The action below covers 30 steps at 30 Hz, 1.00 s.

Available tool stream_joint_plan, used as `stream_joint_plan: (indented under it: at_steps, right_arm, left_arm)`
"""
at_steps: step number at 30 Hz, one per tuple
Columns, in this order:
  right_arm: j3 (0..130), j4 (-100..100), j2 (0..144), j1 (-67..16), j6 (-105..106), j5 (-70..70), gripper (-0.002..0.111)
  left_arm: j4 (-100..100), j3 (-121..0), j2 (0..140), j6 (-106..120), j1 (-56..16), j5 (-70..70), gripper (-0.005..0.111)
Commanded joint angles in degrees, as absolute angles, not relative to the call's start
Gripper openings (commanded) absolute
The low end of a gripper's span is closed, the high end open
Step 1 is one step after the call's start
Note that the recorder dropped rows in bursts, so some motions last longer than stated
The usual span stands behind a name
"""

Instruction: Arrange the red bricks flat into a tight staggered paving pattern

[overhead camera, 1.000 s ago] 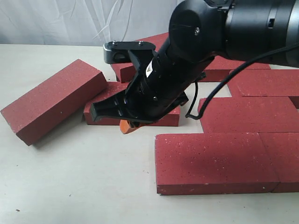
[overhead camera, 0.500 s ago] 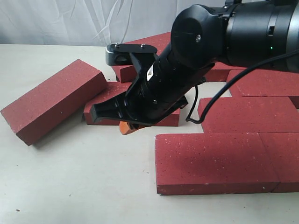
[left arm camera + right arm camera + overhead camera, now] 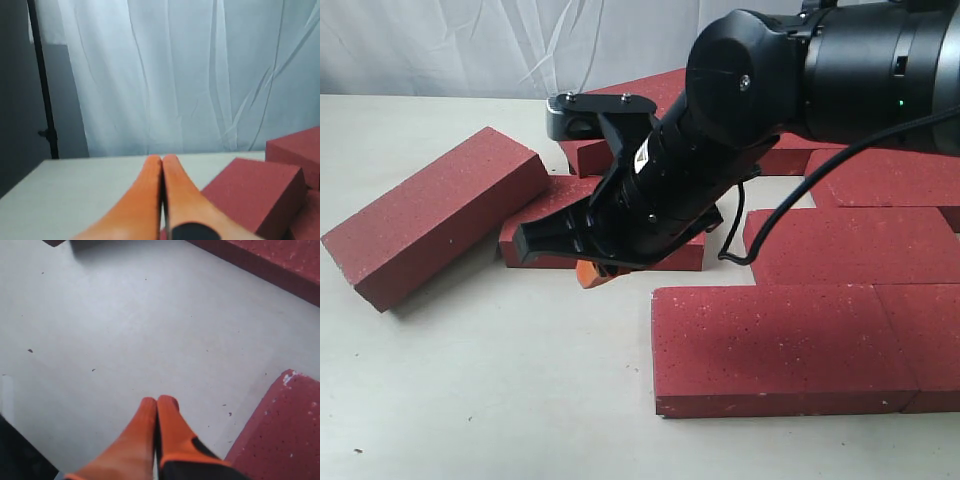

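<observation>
right gripper, mine: orange fingers pressed together, nothing between them, tips well above the bare table. left gripper: fingers likewise together and empty, facing the curtain. red bricks: several flat and edge to edge in staggered rows on my right; loose brick askew at the left, against its neighbour.

place: lab-style test bench | white curtain backdrop | plain pale tabletop | black stand pole
</observation>
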<state>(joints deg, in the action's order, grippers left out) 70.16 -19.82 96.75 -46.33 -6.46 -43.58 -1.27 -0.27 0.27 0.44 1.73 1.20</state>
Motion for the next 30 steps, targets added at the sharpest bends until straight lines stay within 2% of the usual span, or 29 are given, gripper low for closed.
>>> stream_joint_plan:
  at_steps: [1, 20, 30]
  right_arm:
    - [69.94, -19.20, 96.24, -45.99, -6.24, -43.08, -0.001]
    - [69.94, -18.32, 96.24, -45.99, -6.24, -42.69, -0.001]
    - [69.94, -18.32, 96.24, -45.99, -6.10, -42.87, -0.001]
  left_arm:
    - [-0.90, 0.00, 0.00, 0.45, 1.73, 10.34, 0.000]
    - [0.62, 0.00, 0.00, -2.97, 1.73, 15.87, 0.000]
    - [0.62, -13.53, 2.56, -2.97, 1.73, -6.70, 0.000]
